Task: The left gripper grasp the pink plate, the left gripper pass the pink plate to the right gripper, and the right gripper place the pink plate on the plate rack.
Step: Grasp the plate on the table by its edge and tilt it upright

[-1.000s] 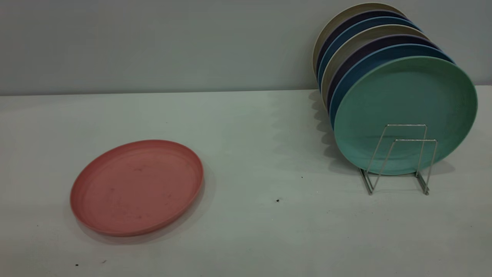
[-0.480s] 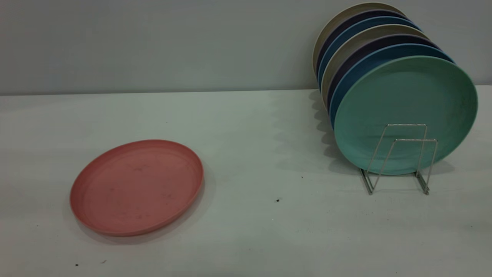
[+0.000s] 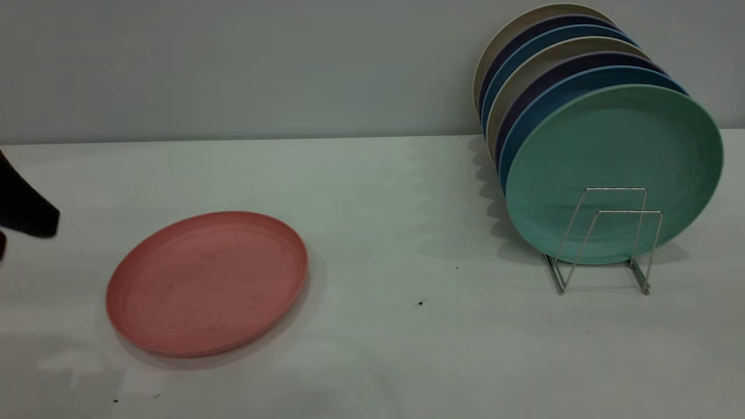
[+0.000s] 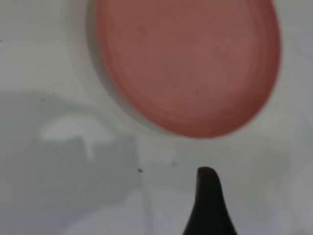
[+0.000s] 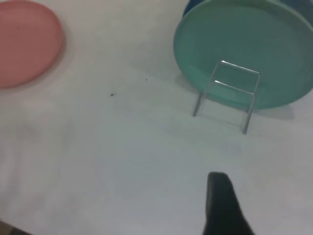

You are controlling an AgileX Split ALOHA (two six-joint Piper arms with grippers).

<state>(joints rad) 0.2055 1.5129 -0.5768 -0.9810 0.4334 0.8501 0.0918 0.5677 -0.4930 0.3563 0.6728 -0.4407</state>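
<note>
While plates fill the plate rack (image 3: 605,238), the pink plate (image 3: 206,283) lies flat

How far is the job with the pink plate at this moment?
Nothing looks done yet: the pink plate lies flat on the table, ungrasped. In hand: the left pincer is at the exterior view's left edge, beside the plate and apart from it. Left: the grasp, the pass to the right pincer, which is above bare table, and placing it on the plate rack before the green plate.
</note>
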